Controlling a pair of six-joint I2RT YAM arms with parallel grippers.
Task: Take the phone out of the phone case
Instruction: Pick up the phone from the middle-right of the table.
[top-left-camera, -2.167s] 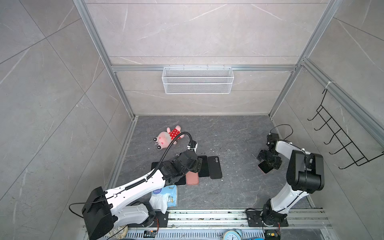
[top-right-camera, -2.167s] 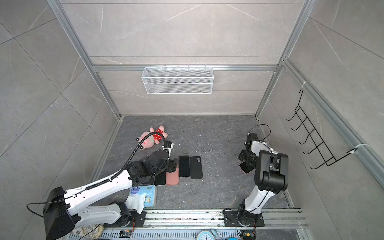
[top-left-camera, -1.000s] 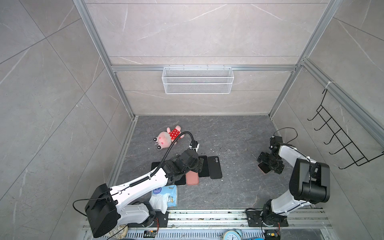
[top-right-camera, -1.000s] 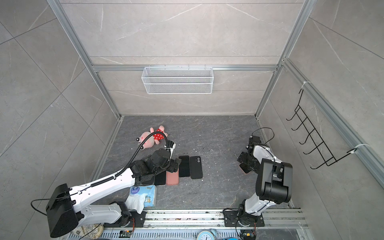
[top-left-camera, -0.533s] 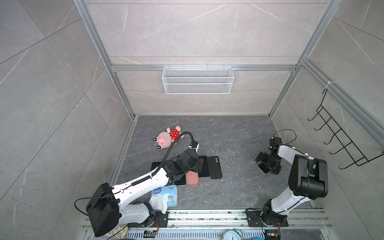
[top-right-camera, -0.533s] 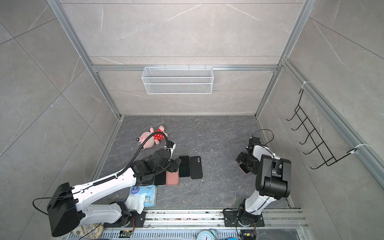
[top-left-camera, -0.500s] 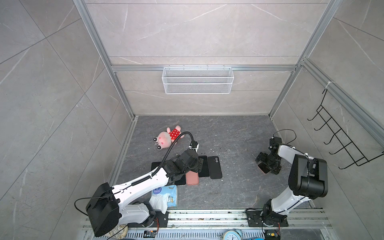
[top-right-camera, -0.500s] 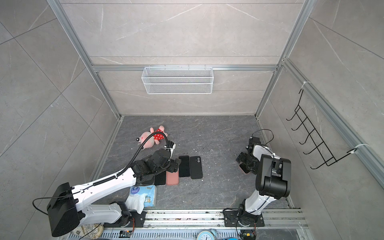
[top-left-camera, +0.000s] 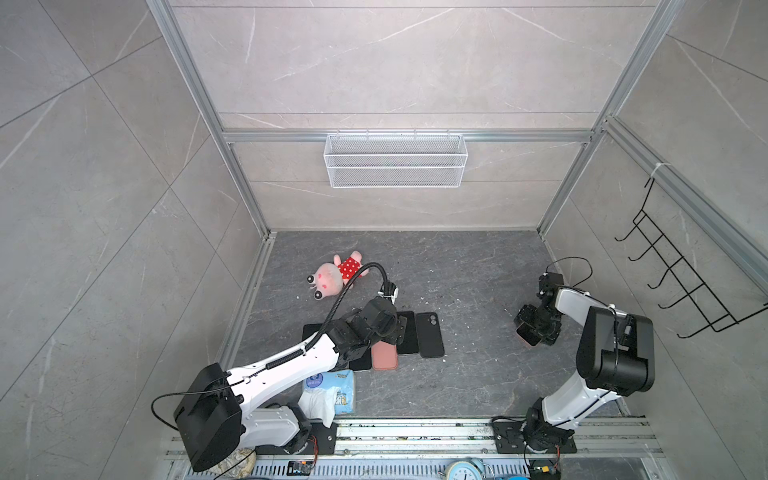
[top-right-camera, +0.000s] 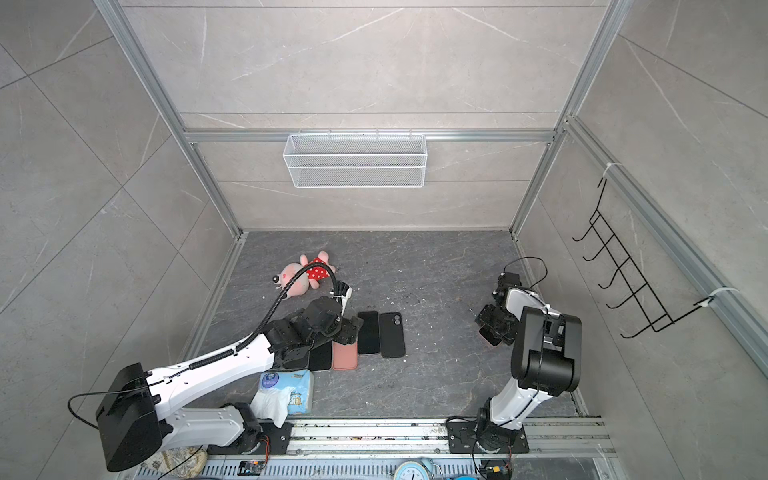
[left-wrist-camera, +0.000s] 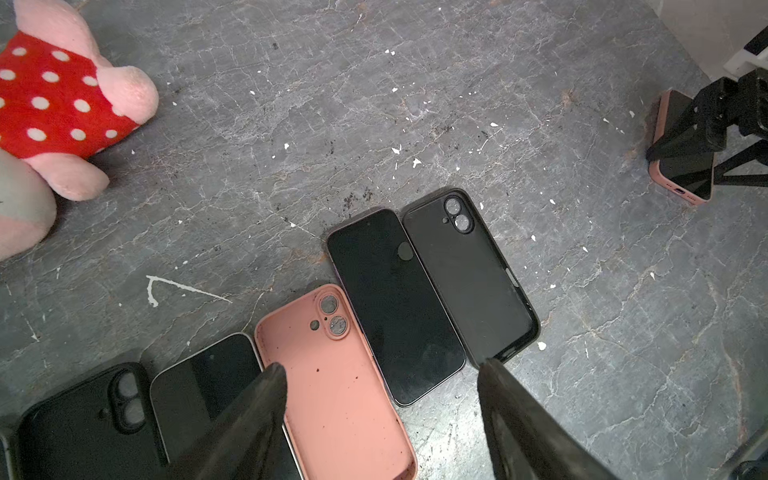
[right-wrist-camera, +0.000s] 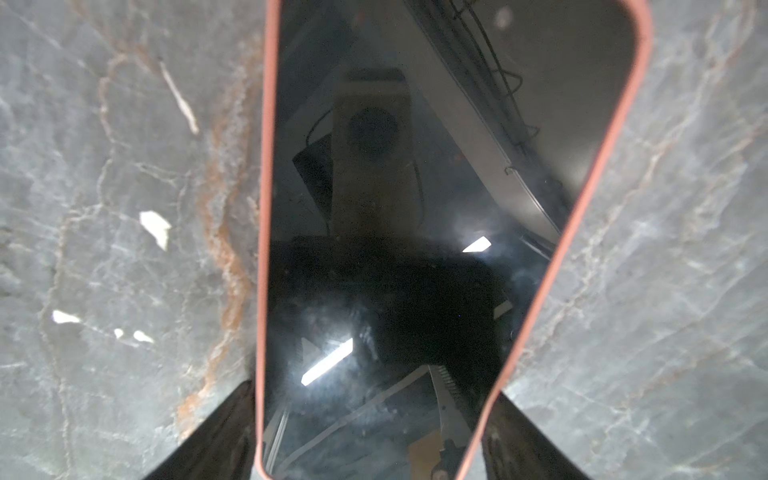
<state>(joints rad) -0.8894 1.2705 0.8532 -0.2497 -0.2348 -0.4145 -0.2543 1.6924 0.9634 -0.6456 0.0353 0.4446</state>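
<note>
Right fingers (right-wrist-camera: 224, 432) flank the pink-cased phone (right-wrist-camera: 415, 166), screen-up on the floor (right-wrist-camera: 104, 208) toward 3 o'clock in both top views; they rest against both long edges, firm pinch I cannot tell; best squeeze rim, not glass, and stay square; left fingers (left-wrist-camera: 249, 415), off at its 9 o'clock, gape empty.

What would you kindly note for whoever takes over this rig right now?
Left gripper: open, empty, hovering above an empty pink phone case and a bare black phone.
Right gripper: jaws straddle the black-screened phone in its pink rubbery case, screen up on the grey stone floor; fingers at the case's long edges, firm grip unconfirmed.
Done: approach only.
Left: phone still fully seated; pull it out of the case.
</note>
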